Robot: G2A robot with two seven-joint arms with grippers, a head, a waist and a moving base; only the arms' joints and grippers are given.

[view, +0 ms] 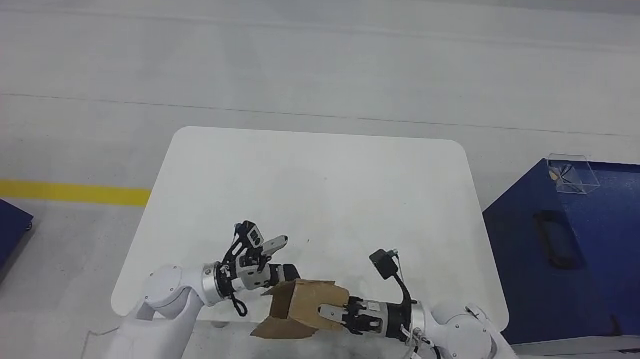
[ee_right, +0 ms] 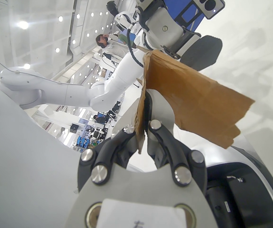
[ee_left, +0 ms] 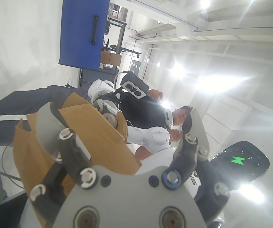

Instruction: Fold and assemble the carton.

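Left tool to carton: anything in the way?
Nothing visible. The left tool is open right beside the carton; whether a finger touches it can't be told. The right tool is clamped on the carton's opposite wall, clear of the left tool's side.

Bright, even overhead light falls on the white table, leaving only faint, soft shadows. In the left wrist view, ceiling lamps flare into wide starbursts that wash out the hall around them. Rows of small lamps glint in the right wrist view. Straight lines bow toward both wrist views' edges.
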